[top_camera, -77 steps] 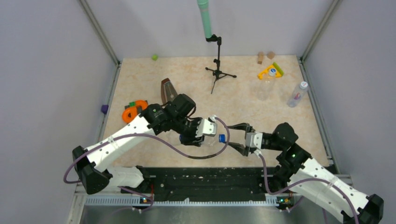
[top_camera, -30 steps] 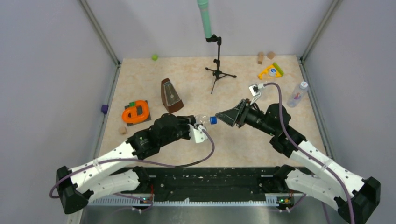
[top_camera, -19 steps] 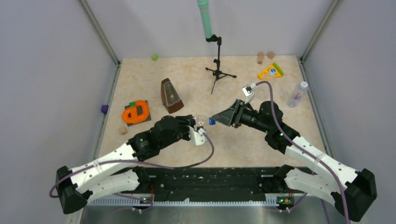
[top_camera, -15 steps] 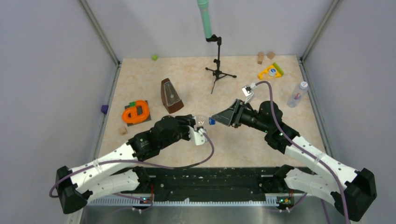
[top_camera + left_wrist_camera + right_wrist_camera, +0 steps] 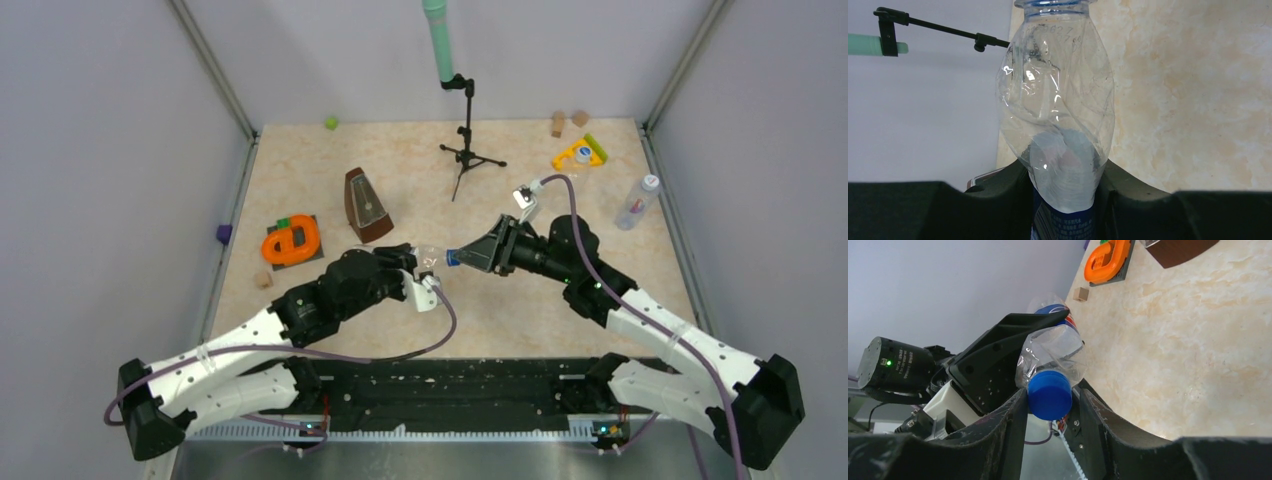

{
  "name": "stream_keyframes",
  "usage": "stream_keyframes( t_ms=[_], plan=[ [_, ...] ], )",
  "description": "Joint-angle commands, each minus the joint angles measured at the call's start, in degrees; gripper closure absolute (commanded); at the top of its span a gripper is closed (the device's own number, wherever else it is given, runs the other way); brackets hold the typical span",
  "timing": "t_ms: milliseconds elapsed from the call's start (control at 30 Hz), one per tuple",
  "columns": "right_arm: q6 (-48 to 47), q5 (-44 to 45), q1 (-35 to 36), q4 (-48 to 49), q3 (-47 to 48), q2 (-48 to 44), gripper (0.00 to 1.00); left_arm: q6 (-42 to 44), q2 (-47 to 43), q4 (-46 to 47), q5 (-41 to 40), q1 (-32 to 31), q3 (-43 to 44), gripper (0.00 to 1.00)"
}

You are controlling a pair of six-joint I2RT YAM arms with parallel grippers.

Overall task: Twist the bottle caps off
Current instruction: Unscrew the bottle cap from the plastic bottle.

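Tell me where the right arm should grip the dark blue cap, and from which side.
Grip its round side wall, fingers on opposite sides, coming in end-on. The left gripper holds the bottle by its body, so the dark blue cap points toward the right gripper.
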Motion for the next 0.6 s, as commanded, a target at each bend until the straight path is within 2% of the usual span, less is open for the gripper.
stream_keyframes(
  t_ms=[0,100,333,567],
  plan=[
    [0.2,-2.3,-0.3,2.1,0.8,0.6,0.59,-0.5,-1.2,3.2,0.1,-0.3,0.0,1.0],
    [-0.1,-3.0,-0.3,2.3,0.6,0.5,0.6,-0.5,-0.9,2.9,0.0,-0.3,0.0,1.0],
    [-1.9,-3.3,-0.3,2.5,-0.6,-0.5,0.78,-1.3,-0.1,1.6,1.7,-0.3,1.4,1.0],
    [-10.7,-3.6,-0.3,1.6,-0.6,-1.6,0.98,-9.5,1.3,-4.3,12.8,-0.2,5.8,1.0]
  ],
)
